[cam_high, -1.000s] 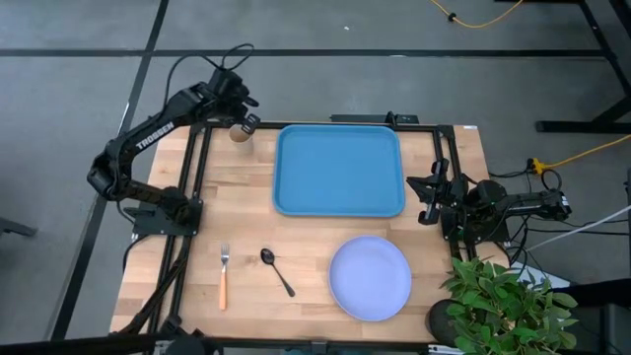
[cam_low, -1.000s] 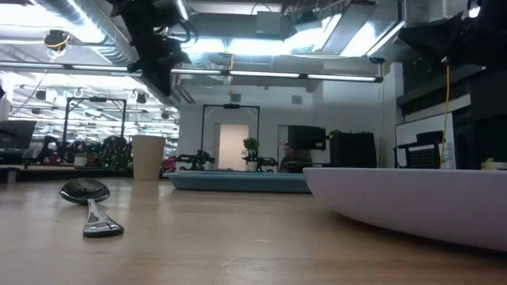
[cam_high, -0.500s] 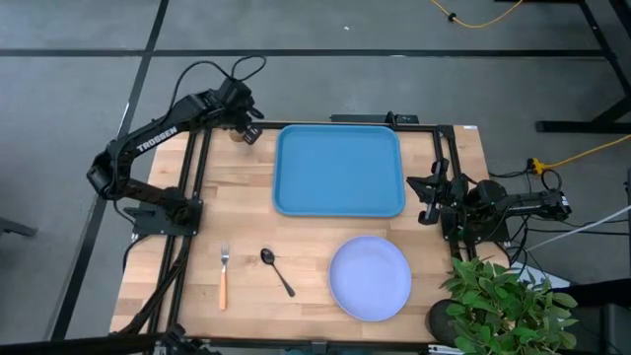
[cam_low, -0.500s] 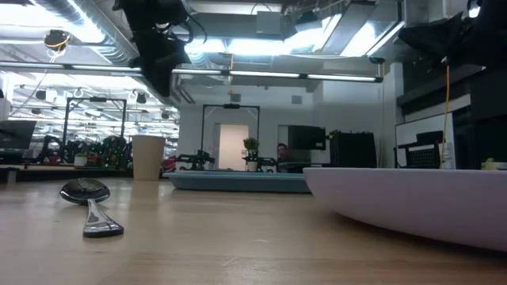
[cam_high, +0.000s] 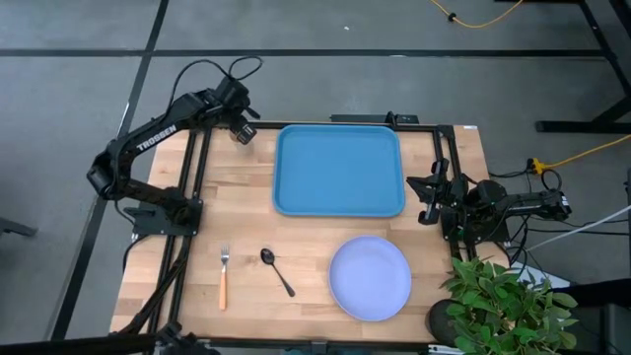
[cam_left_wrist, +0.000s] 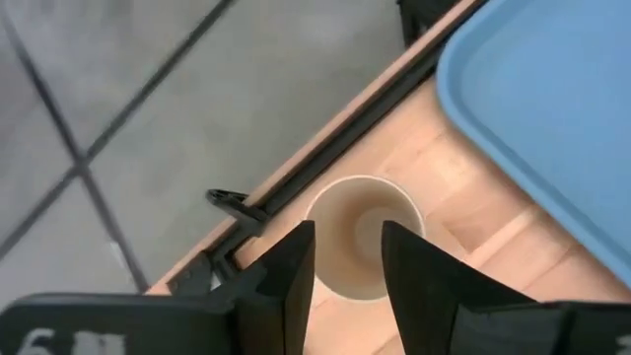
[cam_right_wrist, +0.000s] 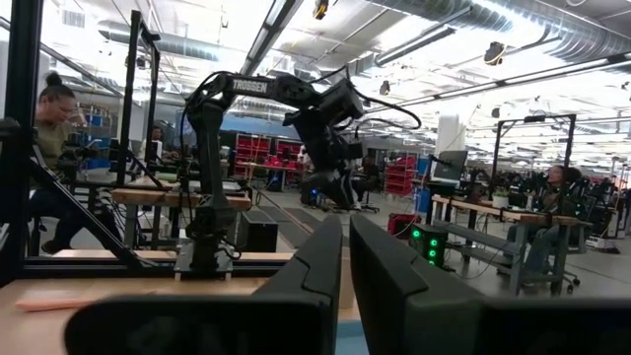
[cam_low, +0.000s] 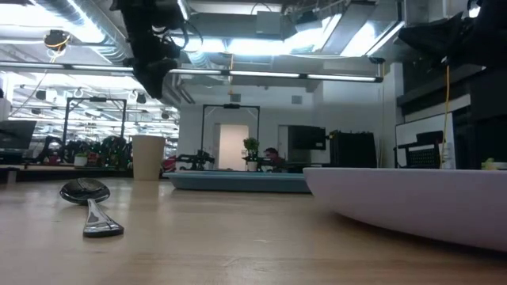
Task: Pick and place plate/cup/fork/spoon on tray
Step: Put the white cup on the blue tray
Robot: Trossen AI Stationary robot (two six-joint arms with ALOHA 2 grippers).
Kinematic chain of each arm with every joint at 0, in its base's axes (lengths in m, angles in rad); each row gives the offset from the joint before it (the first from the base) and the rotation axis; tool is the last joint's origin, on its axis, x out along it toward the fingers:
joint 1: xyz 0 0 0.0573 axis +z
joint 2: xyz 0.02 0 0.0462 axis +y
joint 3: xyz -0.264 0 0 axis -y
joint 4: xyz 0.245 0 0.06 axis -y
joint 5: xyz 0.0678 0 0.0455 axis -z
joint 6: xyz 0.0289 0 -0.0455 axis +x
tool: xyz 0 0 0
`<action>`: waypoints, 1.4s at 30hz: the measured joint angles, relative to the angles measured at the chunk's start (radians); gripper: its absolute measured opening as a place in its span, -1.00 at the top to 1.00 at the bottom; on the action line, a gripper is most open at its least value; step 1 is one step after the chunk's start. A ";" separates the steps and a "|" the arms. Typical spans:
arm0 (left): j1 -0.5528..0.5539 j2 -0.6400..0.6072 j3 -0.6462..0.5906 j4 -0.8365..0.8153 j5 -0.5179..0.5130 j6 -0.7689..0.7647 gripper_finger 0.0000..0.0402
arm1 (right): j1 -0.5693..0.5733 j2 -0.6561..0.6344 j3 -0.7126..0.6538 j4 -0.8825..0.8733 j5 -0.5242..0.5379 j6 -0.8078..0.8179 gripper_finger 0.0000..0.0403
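Note:
The tan cup [cam_left_wrist: 363, 235] stands upright on the table's far left corner, also seen in the low view [cam_low: 148, 157]. My left gripper [cam_left_wrist: 347, 242] hovers open just above it, fingers pointing down over its mouth, and shows in the high view [cam_high: 241, 128]. The blue tray [cam_high: 338, 170] lies at the far middle. At the near right lies the lavender plate [cam_high: 370, 278]. The orange-handled fork [cam_high: 223, 276] and the dark spoon [cam_high: 277, 270] lie near the front left. My right gripper [cam_high: 430, 200] waits shut at the right edge.
The table's dark frame rail [cam_left_wrist: 296, 177] runs right behind the cup. A potted plant [cam_high: 503, 306] stands off the near right corner. Bare wood [cam_high: 237, 207] lies between the cup and the cutlery. People show in the room beyond.
My left gripper has shifted a little over the cup, which showed beside it in the high view a second ago and is now mostly covered by it. The cup stands where it was.

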 joint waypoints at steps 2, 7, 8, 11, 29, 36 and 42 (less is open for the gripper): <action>0.041 0.022 0.000 0.000 0.123 -0.004 0.43 | 0.000 0.000 0.000 0.000 -0.001 0.000 0.85; 0.121 0.093 0.000 -0.002 0.379 0.021 0.44 | 0.000 0.000 0.000 0.000 -0.002 0.000 0.85; 0.128 0.109 0.000 0.001 0.385 0.038 0.44 | 0.000 0.000 0.000 0.000 -0.002 0.000 0.85; 0.137 0.153 0.000 0.016 0.352 0.040 0.43 | 0.000 0.000 0.000 0.000 -0.002 0.000 0.85; 0.114 0.241 0.000 0.013 0.227 -0.039 0.44 | 0.000 0.000 0.000 0.000 -0.001 0.000 0.85; 0.077 0.241 0.000 0.014 0.227 -0.089 0.44 | 0.000 0.000 0.000 0.000 -0.001 0.000 0.85; 0.051 0.241 0.000 0.025 0.215 -0.085 0.44 | 0.000 0.000 0.000 0.000 -0.001 0.000 0.85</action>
